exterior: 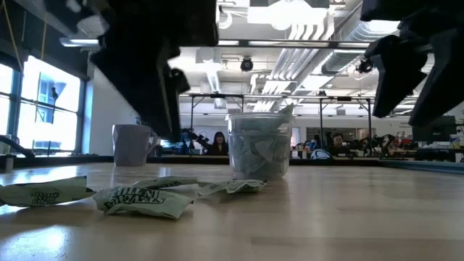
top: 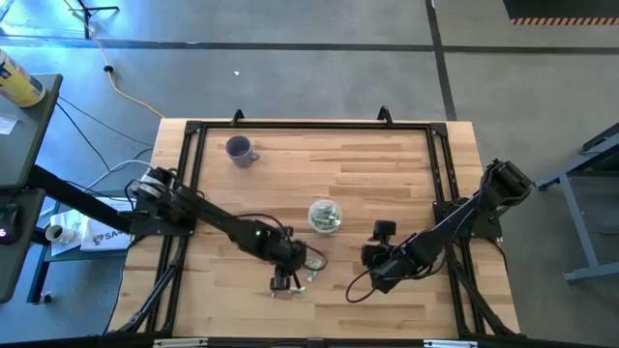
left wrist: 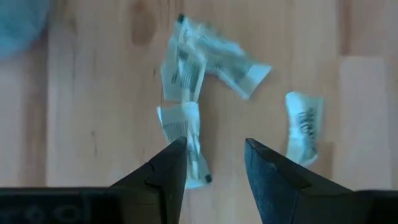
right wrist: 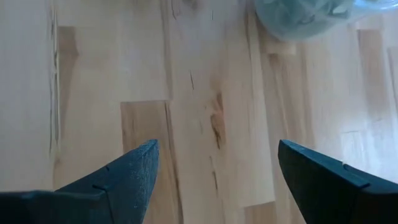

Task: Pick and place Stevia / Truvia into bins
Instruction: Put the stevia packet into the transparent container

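A few pale green and white sachets (left wrist: 186,68) lie flat on the wood near the table's near edge, also showing in the low view as sachets (exterior: 141,198). My left gripper (left wrist: 214,155) hovers open above them, pointing down; one sachet (left wrist: 186,140) lies beside its finger, another sachet (left wrist: 303,127) farther off. In the high view my left gripper (top: 287,278) sits over the loose sachets (top: 313,273). The clear cup (top: 325,216) stands upright mid-table, filled with sachets. My right gripper (top: 372,253) waits open to the cup's right, above bare wood.
A purple mug (top: 239,151) stands near the far left of the table. A black frame (top: 309,126) runs along the table's edges. Bare wood (right wrist: 205,93) lies under my right gripper, with the cup (right wrist: 305,15) beyond it. People sit in the room behind.
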You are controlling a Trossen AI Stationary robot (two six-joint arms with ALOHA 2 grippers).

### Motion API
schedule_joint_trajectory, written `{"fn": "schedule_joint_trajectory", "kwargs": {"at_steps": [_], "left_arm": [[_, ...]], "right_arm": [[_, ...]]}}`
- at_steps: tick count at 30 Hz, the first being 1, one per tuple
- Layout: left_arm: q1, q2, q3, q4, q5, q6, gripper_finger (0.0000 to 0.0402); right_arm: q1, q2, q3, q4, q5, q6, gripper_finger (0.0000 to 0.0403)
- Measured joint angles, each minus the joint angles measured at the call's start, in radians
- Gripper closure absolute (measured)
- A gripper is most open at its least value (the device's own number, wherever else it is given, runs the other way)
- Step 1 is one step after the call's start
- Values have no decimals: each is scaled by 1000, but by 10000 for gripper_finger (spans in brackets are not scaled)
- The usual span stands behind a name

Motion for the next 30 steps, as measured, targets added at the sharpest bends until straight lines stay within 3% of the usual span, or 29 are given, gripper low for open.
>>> {"fn": "schedule_joint_trajectory", "kwargs": {"at_steps": [11, 15, 21, 26, 30], "left_arm": [[-4, 101, -35, 54, -69, 2, 193], [13, 105, -34, 47, -82, 2, 241], [87, 80, -19, -49, -111, 30, 377], [129, -15, 81, -255, -90, 90, 356], [162, -96, 152, -216, -92, 212, 377]], "right_arm": [[0, 0, 1, 6, -1, 24, 84], [0, 0, 1, 7, 7, 35, 84], [0, 0, 1, 10, 10, 49, 84], [0, -1, 21, -22, 44, 81, 84], [0, -2, 25, -35, 79, 88, 84]]}}
